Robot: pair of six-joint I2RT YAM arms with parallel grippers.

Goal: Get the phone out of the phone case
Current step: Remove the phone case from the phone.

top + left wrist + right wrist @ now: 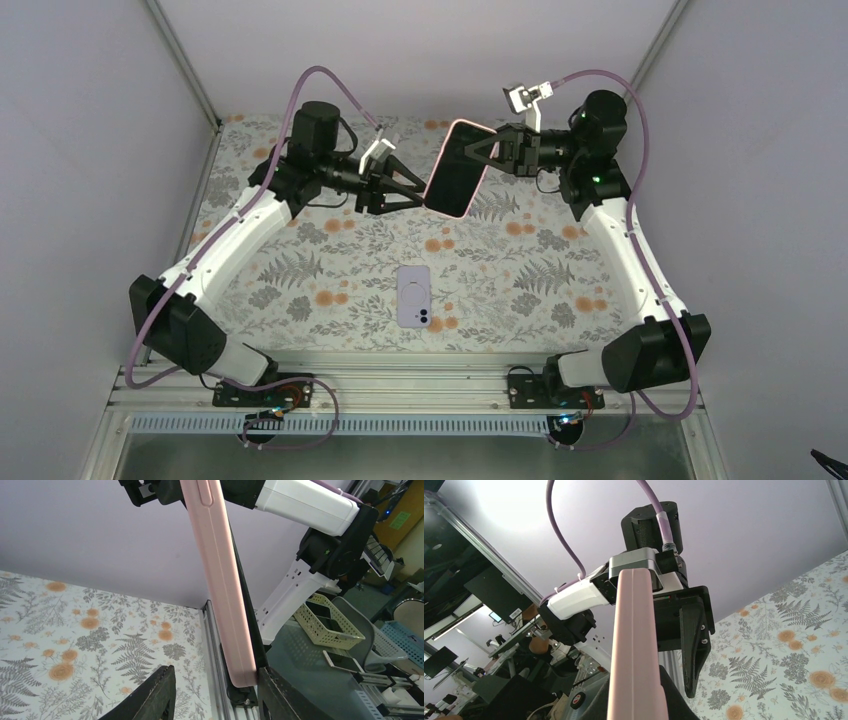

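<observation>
Here, the right pincer (478,150) clenches the pink phone case (455,168) aloft, while the left pincer (412,196) gapes around its lower end. The lavender phone (413,297) lies face down on the table (300,270).

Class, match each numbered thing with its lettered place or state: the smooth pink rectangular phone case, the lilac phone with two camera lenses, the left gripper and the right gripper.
1 pink phone case
2 lilac phone
3 left gripper
4 right gripper

A flat on the floral table cover
B open, the case's end between its fingers
C held tilted in the air
D shut on the case

Pairs: 1-C, 2-A, 3-B, 4-D
</observation>
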